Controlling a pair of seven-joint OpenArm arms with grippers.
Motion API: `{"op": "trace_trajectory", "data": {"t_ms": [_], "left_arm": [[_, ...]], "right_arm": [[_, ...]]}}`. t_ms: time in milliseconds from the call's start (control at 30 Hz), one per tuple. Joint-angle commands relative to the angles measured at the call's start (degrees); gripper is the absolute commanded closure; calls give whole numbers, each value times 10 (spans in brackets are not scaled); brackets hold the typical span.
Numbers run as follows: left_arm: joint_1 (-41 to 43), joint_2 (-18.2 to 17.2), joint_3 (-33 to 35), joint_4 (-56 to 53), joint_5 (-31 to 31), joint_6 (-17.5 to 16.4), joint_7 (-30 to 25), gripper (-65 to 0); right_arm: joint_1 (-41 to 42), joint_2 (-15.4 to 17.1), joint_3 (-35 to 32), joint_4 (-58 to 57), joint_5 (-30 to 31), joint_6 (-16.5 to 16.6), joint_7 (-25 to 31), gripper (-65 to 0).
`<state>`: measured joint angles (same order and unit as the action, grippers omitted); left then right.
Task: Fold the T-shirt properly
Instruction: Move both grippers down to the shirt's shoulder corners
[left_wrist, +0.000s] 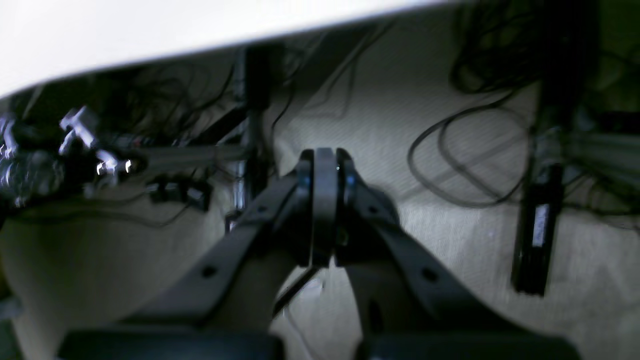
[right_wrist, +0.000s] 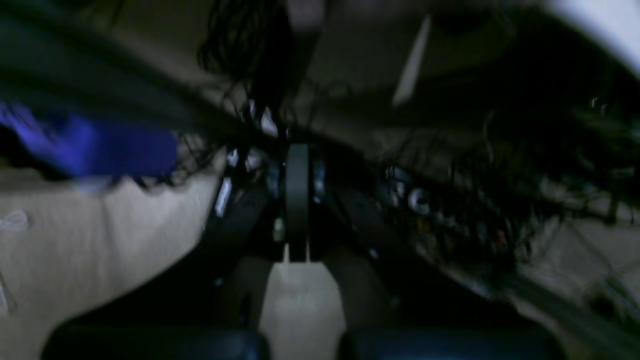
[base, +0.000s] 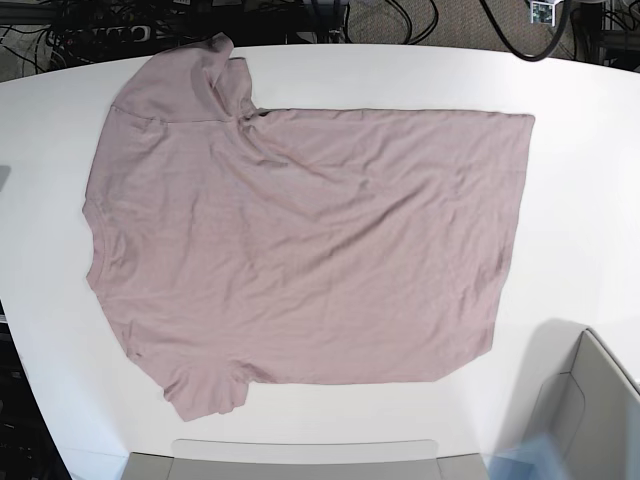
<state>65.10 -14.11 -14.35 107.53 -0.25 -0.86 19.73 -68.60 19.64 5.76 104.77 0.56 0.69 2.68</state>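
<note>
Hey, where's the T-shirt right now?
In the base view, the T-shirt lies spread flat across the middle of the white table, collar toward the left edge, hem toward the right.

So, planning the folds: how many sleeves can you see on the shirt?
2. On the T-shirt, one sleeve lies at the table's far-left side, the other sleeve near the front edge. Nothing seems hidden.

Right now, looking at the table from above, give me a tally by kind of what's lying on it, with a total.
T-shirt, dusty pink, spread flat on the white table: 1
Grey box, partly in view at the table's lower right corner: 1
Another grey box, partly in view at the middle of the table's front edge: 1
Total: 3
Neither tool shows in the overhead view.
</note>
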Motion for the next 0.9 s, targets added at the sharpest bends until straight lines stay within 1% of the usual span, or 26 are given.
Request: {"op": "trace_trajectory", "data": {"t_ms": [0, 67, 167, 300, 533, 700, 767, 867], "left_arm": [[8, -3, -3, 18, 2, 9, -9, -3], [7, -3, -4, 39, 2, 9, -9, -3], [2, -3, -5, 71, 2, 9, -9, -3], [-28, -2, -29, 92, 2, 9, -11, -3], [-129, -2, -79, 94, 3, 9, -12, -3], [-207, -2, -80, 97, 4, 9, -13, -4], [-243, 7, -79, 98, 4, 9, -13, -4], [-309, 41, -82, 98, 7, 9, -9, -5]], "right_arm": [[-8, 4, 11, 23, 3, -4, 11, -1], [-5, 5, 14, 49, 3, -4, 12, -1], [23, 4, 17, 83, 3, -4, 12, -1], [45, 3, 15, 116, 3, -4, 12, -1], [91, 2, 16, 132, 3, -4, 14, -1], [132, 2, 12, 132, 2, -4, 15, -2], [143, 2, 12, 132, -1, -4, 15, -2], [166, 2, 12, 132, -1, -4, 15, -2]]}}
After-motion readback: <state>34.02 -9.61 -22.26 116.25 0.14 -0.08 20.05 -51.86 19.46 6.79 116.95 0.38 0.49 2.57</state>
